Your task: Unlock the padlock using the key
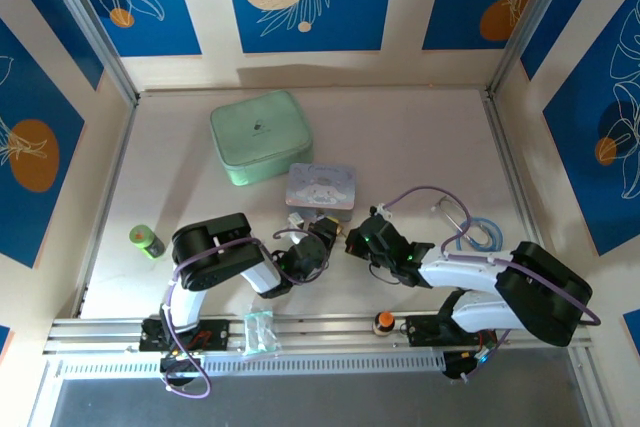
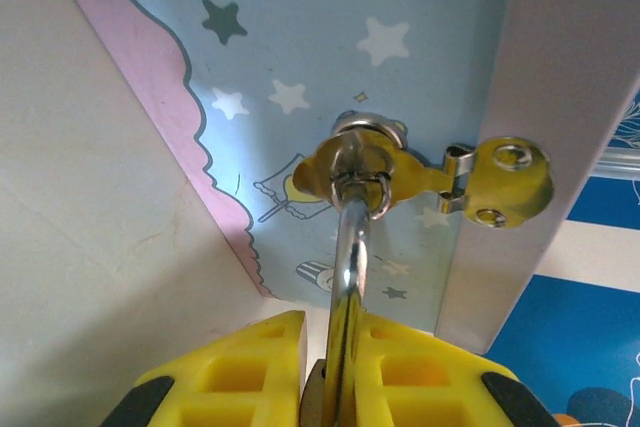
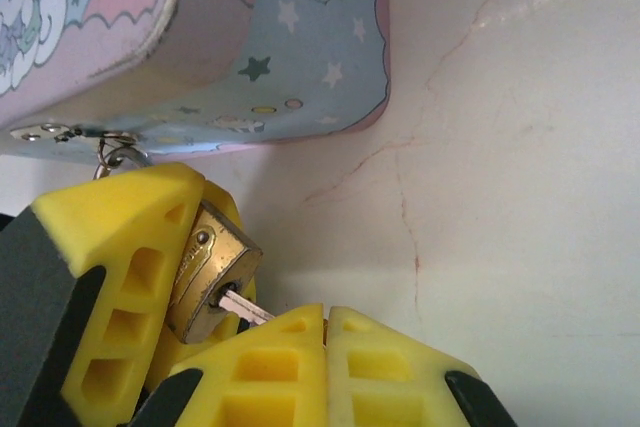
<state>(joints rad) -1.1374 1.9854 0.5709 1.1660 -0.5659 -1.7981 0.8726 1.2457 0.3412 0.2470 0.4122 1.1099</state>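
The brass padlock (image 3: 210, 272) hangs by its silver shackle (image 2: 348, 277) from the gold hasp (image 2: 365, 167) on the pale blue cartoon tin (image 1: 320, 185). My left gripper (image 2: 333, 325) is shut on the padlock's body, yellow fingers (image 3: 120, 277) on both sides. The small key (image 3: 240, 307) has its blade in the keyhole on the padlock's underside. My right gripper (image 3: 326, 312) is shut on the key's head, which its fingers hide. From above, the left gripper (image 1: 318, 240) and right gripper (image 1: 352, 239) meet just in front of the tin.
A mint-green case (image 1: 260, 137) lies behind the tin. A small green can (image 1: 147, 241) stands at the left, and blue coiled cable (image 1: 485, 232) lies at the right. An orange knob (image 1: 383, 322) and a clear packet (image 1: 258, 327) sit on the front rail.
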